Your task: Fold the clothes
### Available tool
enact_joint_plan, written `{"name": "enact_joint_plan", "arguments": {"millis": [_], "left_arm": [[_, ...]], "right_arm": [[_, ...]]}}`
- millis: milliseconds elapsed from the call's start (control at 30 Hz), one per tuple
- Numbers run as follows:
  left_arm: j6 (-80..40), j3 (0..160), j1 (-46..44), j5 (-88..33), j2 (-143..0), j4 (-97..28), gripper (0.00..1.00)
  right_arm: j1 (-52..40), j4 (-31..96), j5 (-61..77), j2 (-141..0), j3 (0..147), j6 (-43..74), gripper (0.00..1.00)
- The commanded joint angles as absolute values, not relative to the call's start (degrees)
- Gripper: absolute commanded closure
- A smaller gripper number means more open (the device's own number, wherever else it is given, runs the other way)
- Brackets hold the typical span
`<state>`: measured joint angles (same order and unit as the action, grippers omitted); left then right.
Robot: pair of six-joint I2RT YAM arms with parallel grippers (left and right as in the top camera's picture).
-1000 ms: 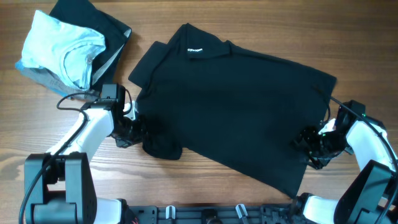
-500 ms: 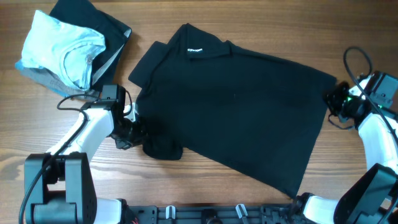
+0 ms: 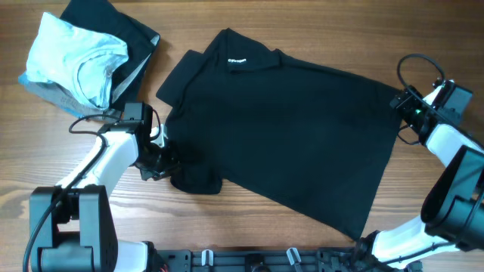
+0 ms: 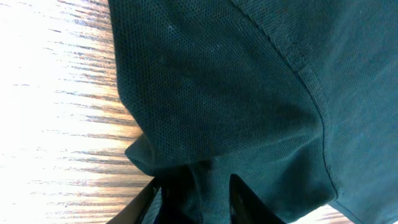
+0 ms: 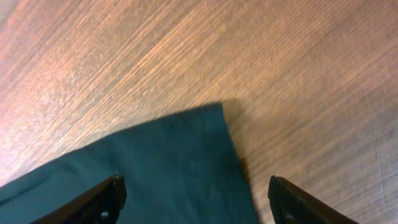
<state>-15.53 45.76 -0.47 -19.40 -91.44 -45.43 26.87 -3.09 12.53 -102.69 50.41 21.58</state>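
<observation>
1. The right arm has left the lower right hem of the T-shirt (image 3: 287, 128), where it was a second ago, and now sits up at the shirt's far right corner.
2. The right tool (image 3: 399, 102) hangs just above that corner. In the right wrist view its fingers are wide apart and hold nothing, with the cloth corner (image 5: 186, 149) lying flat on the surface (image 5: 298, 74) between and ahead of them.
3. The left arm has not moved. The left tool (image 3: 168, 159) has opened partway at a bunched fold of the shirt's left sleeve, and the left wrist view shows cloth gathered between its fingers (image 4: 239, 193).
4. The T-shirt lies spread across the middle of the surface with its collar toward the far edge. Its outline matches the earlier pictures, so no fold has been made yet.
5. My reading is that the right side is lining up a new grip at this corner, so both arms can lift and fold together.
6. The pale blue shirt (image 3: 76, 57) and the dark folded garment (image 3: 128, 30) overlap at the far left.
</observation>
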Motion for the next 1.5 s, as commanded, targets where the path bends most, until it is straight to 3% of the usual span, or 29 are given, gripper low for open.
{"name": "enact_joint_plan", "arguments": {"millis": [0, 67, 133, 267, 367, 567, 700, 733, 767, 800, 833, 867, 1100, 1400, 1467], "left_arm": [[-15.44, 46.59, -0.36, -19.46, -91.50, -45.45, 0.68], [-15.44, 46.59, -0.36, -19.49, -91.50, -45.45, 0.68], [-15.44, 46.59, -0.36, -19.49, -91.50, -45.45, 0.68], [-15.44, 46.59, -0.36, -19.49, -91.50, -45.45, 0.67], [-15.44, 46.59, -0.36, -19.49, -91.50, -45.43, 0.67], [-15.49, 46.59, -0.36, -19.51, -91.50, -45.43, 0.67], [-15.49, 46.59, -0.36, -19.53, -91.50, -45.39, 0.67], [-15.49, 46.59, -0.38, -19.51, -91.50, -45.39, 0.66], [-15.49, 46.59, -0.38, -19.53, -91.50, -45.39, 0.66], [-15.49, 46.59, -0.38, -19.51, -91.50, -45.39, 0.66], [-15.49, 46.59, -0.38, -19.53, -91.50, -45.41, 0.66], [-15.49, 46.59, -0.38, -19.53, -91.50, -45.41, 0.66], [-15.51, 46.59, -0.38, -20.62, -91.50, -45.45, 0.65], [-15.49, 46.59, -0.38, -21.67, -91.50, -45.39, 0.64], [-15.49, 46.59, -0.38, -21.65, -91.50, -45.06, 0.59]], "right_arm": [[26.63, -5.56, 11.33, -106.72, 51.07, 18.20, 0.21], [26.63, -6.46, 11.35, -108.25, 51.07, 18.17, 0.21], [26.59, -6.85, 11.62, -109.49, 51.07, 18.24, 0.28], [26.44, -6.90, 12.64, -111.48, 51.07, 19.55, 0.56], [26.37, -10.28, 11.88, -113.08, 51.07, 22.90, 0.93], [26.59, -27.20, 10.63, -114.02, 52.07, 25.78, 0.96], [26.59, -27.75, 9.54, -114.02, 57.32, 25.63, 0.96], [26.59, -26.96, 9.58, -114.02, 58.78, 25.61, 0.94], [26.59, -26.20, 9.58, -114.02, 60.10, 25.43, 0.74], [26.59, -25.34, 9.69, -113.99, 61.23, 25.43, 0.30], [26.61, -24.47, 10.07, -113.93, 62.02, 25.23, 0.07], [26.65, -22.68, 10.83, -113.54, 62.89, 24.40, 0.00], [27.79, -6.74, 11.53, -104.22, 63.42, 23.97, 0.00], [28.86, 34.65, 15.44, -86.65, 63.40, 28.75, 0.00], [28.84, 46.11, 15.18, -86.15, 63.31, 30.26, 0.00]]}}
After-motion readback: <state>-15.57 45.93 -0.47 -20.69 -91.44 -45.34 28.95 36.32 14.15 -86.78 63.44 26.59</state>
